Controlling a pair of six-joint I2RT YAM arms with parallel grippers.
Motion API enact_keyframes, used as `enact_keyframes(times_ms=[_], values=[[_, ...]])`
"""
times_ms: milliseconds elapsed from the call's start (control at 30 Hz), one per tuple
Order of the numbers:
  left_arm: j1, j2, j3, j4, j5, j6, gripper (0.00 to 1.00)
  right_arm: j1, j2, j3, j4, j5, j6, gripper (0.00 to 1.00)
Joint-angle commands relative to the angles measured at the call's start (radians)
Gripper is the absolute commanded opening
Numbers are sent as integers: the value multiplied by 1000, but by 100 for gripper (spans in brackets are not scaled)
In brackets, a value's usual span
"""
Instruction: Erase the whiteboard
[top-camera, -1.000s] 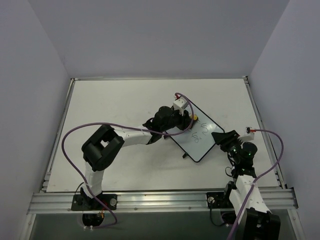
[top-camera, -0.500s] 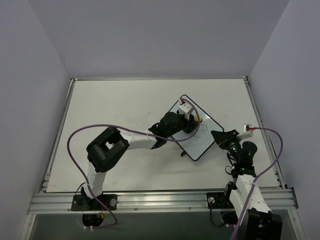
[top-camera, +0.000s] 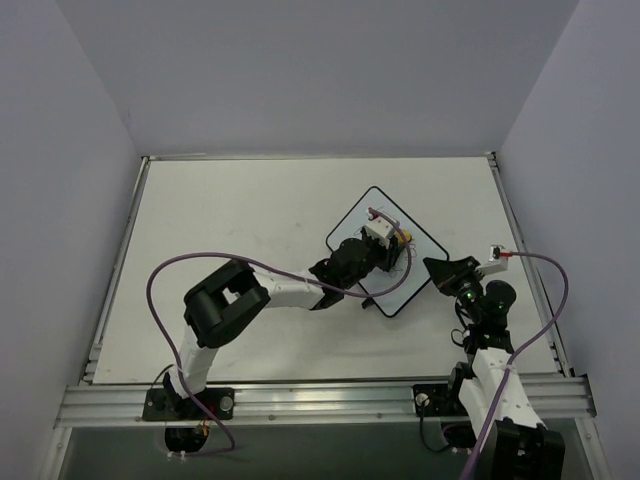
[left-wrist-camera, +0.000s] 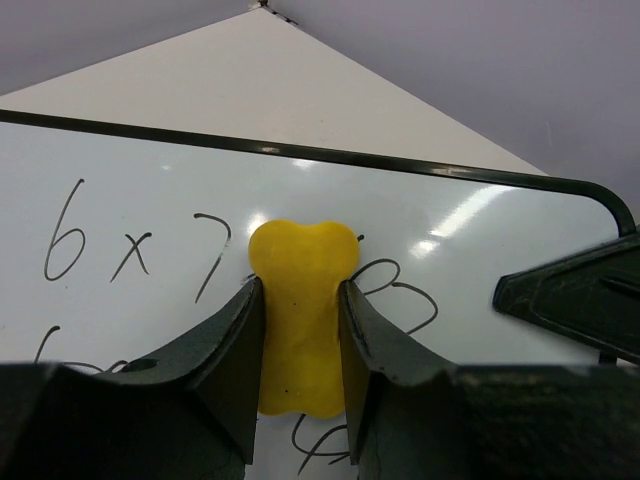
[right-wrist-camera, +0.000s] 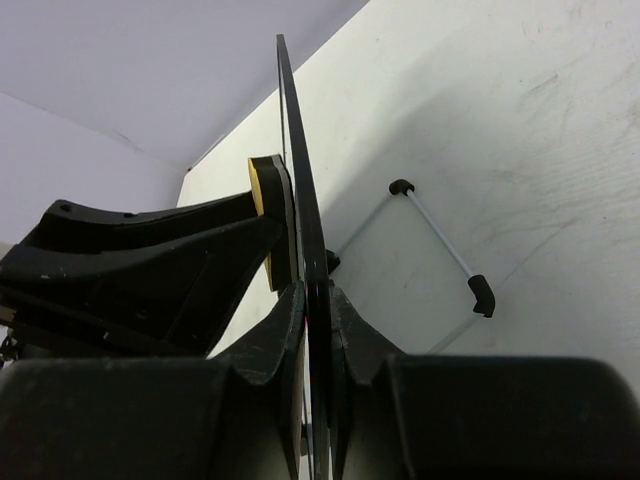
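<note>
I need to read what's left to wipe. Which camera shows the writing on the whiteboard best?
The left wrist view: the writing on the whiteboard fills it, legible around the yellow eraser. The top external view shows only tiny scribbles beside the left gripper; the right wrist view sees the board edge-on, no writing.

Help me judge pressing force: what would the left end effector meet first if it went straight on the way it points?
The whiteboard, on its written face. The left end effector grips the yellow eraser, whose tip seems to rest against that face, though contact is hard to confirm.
</note>
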Motion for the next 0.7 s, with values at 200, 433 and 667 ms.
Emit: enact_keyframes(times_ms=[200, 433, 667], values=[[-108, -8, -147, 100, 58, -41, 2, 24, -32, 24, -43, 52, -66, 0], [-116, -17, -154, 93, 71, -41, 2, 33, -41, 20, -46, 56, -68, 0], [-65, 49, -31, -22, 43, -52, 2, 39, -62, 18, -52, 55, -71, 0]])
